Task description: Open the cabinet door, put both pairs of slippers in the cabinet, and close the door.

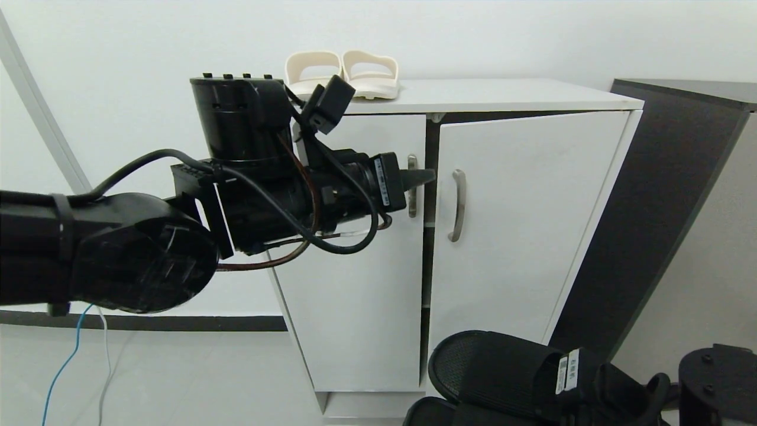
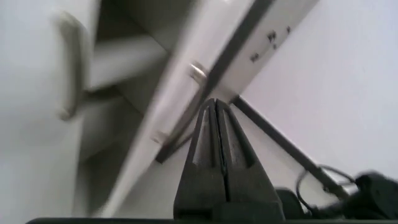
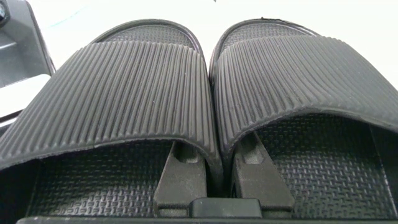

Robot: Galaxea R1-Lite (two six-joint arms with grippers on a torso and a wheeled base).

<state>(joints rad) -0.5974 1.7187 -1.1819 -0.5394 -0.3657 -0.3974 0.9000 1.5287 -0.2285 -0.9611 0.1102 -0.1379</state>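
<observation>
Two pairs of slippers are in sight. The cream slippers [image 1: 343,72] lie side by side on the cabinet top [image 1: 502,92], towards its left rear. The black slippers [image 1: 491,367] hang low at the right, in front of the cabinet's foot. The right gripper [image 3: 217,158] grasps this black pair: one finger sits inside each slipper under its ribbed strap, and the two adjoining side walls are pinched between them.

The white cabinet [image 1: 355,307] stands against a plain white wall [image 1: 118,59] on a pale floor [image 1: 177,378]. A dark skirting strip [image 1: 177,323] runs along the wall's base, and a dark panel [image 1: 650,207] stands just beside the cabinet on the right. The right door [image 1: 520,225] stands slightly ajar (a dark gap shows along its top and inner edge), with its metal handle [image 1: 456,204] near that edge.

The left gripper [image 1: 423,176] is level with the top of the left door's handle [image 1: 412,195]. Its fingers [image 2: 202,143] are clenched flat against each other with nothing between them. Whether the tips touch the handle cannot be told. Between the doors, the left wrist view catches a bit of shelf inside. A blue cable [image 1: 62,367] trails down to the floor at the far left.
</observation>
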